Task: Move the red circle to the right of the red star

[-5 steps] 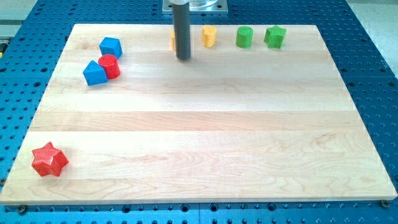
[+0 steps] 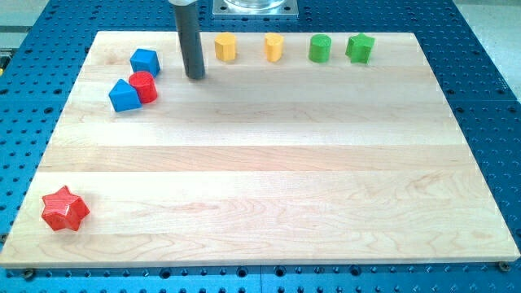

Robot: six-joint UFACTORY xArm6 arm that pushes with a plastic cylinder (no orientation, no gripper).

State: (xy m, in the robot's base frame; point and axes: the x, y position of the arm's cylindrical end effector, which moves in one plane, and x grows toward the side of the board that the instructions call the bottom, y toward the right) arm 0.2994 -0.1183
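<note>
The red circle (image 2: 143, 86) sits a little to the view's left of my tip (image 2: 195, 76), touching a blue block (image 2: 124, 96). The red star (image 2: 64, 209) is far below, toward the view's bottom. I have no pincer, only a rod. Nothing is pushed yet.

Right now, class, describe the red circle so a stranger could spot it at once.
Start at the wooden board and go to its top-left corner in the view, where three blocks cluster. The red circle is the short round one touching a blue block there, the cluster's only red piece.
</note>
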